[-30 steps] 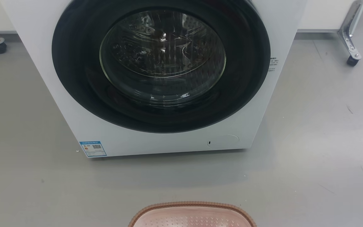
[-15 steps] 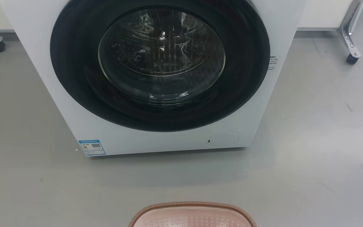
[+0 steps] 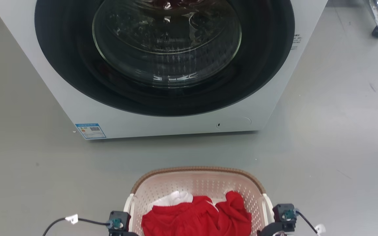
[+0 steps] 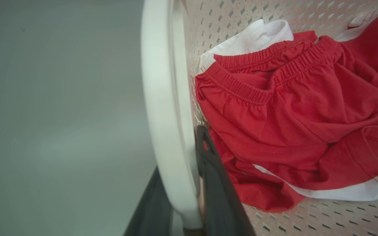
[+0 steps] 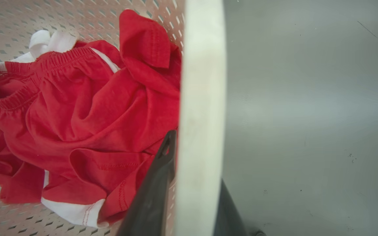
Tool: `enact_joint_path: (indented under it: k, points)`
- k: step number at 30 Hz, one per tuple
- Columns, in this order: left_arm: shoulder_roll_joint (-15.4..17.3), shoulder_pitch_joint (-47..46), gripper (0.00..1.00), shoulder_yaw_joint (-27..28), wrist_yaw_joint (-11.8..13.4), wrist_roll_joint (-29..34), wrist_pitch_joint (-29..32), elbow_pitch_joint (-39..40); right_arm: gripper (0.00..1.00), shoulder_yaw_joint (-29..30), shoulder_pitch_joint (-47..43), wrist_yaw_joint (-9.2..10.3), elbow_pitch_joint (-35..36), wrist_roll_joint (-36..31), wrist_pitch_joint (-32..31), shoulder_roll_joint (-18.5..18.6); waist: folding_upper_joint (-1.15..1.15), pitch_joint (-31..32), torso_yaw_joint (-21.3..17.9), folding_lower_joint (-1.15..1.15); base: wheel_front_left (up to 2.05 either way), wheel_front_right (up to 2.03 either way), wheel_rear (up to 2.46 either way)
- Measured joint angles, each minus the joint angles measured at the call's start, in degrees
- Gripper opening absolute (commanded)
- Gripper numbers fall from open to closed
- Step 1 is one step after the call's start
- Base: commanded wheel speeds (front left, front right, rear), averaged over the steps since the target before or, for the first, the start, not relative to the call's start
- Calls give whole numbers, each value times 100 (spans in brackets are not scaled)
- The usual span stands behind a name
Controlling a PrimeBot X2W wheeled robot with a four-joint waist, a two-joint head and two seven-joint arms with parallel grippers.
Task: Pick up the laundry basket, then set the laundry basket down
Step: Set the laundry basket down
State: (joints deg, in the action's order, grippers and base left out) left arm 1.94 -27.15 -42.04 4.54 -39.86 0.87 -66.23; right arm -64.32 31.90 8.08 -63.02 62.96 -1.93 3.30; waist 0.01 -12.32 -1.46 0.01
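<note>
In front of the round-doored washer (image 3: pixel 162 123), the perforated pink-beige plastic basket (image 3: pixel 197 169), rimmed in brown weave, is seen amid grey floor (image 3: pixel 323 147), with crumpled red cloth (image 3: pixel 195 218) heaped inside. Its smooth white left handle (image 4: pixel 159 98) is pinched by the left pincer (image 4: pixel 180 154), and the right handle (image 5: pixel 202 98) by the right pincer (image 5: pixel 197 157).

Bright, soft, even light all over. On the wrist cams, the laundry basket (image 4: pixel 162 98) handle between the left gripper (image 4: pixel 179 149) fingers is blurry and nearly blown out. Same at the right gripper (image 5: pixel 197 160). The red cloth (image 4: pixel 290 108) just past them is sharp. Well ahead of both, the washer door glass (image 3: pixel 166 42) throws white glints, with a faint shadow on the floor (image 3: pixel 189 147) below.
</note>
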Motion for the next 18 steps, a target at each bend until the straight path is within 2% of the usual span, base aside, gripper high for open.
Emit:
enact_joint_path:
  k: [18]
  points:
    - [77,-1649,0,218,103,12,-148,124,0,102,1858,0,-144,-151,169,48,0,-1370,55,1,0,0,0]
